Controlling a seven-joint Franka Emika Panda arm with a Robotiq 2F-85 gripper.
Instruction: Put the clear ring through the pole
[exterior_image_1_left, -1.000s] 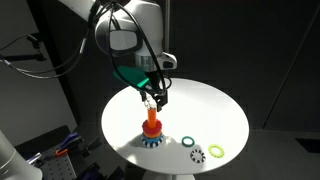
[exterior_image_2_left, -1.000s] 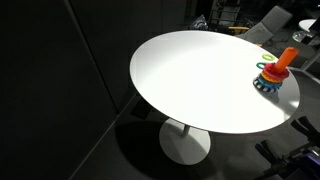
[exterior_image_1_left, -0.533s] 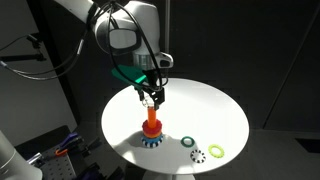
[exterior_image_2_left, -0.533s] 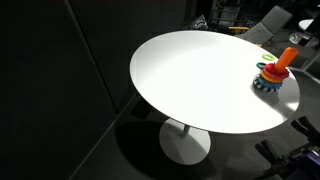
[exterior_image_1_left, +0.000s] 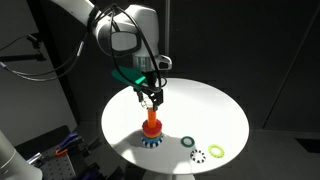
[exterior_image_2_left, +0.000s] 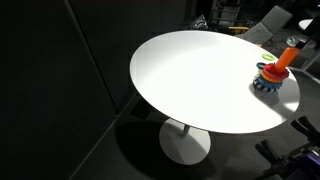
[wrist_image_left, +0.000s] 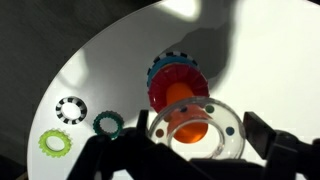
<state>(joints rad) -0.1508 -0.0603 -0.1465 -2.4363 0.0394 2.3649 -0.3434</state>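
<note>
You're working in what looks like a lab or test studio, not a home. A Franka arm (exterior_image_1_left: 120, 30) stands over 1 round white pedestal table (exterior_image_2_left: 190, 80), bare apart from a toy ring-stacking pole (exterior_image_1_left: 151, 124) and a few loose rings. Dark walls (exterior_image_2_left: 60, 90) close in the space. Cables and gear (exterior_image_1_left: 60, 145) lie low beside the table, and more equipment (exterior_image_2_left: 225, 12) crowds the background.

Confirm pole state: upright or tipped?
Upright: in both exterior views the pole stands vertical on its round striped base.
</note>
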